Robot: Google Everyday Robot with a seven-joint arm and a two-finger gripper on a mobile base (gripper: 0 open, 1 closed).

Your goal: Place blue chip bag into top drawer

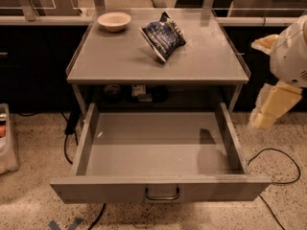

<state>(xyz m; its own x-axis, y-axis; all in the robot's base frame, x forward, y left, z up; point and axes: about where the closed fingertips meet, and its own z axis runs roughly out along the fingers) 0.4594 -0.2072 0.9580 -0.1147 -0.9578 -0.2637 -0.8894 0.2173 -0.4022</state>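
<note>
The blue chip bag [163, 35] is a crinkled dark blue foil bag with white print. It lies on the grey tabletop [120, 56], right of centre near the back. The top drawer [158, 150] below the tabletop is pulled fully open and nothing lies in it; its flat front panel carries a small curved handle [162, 194]. My gripper [271, 107] hangs at the right edge of the view, beside the cabinet's right side, level with the drawer's back. It is apart from the bag and holds nothing I can see.
A white bowl [114, 20] stands at the tabletop's back left. Small items sit on the shelf [136, 94] under the tabletop. Black cables [273, 157] run over the speckled floor on both sides. A container [7, 138] stands at the far left. Counters line the back.
</note>
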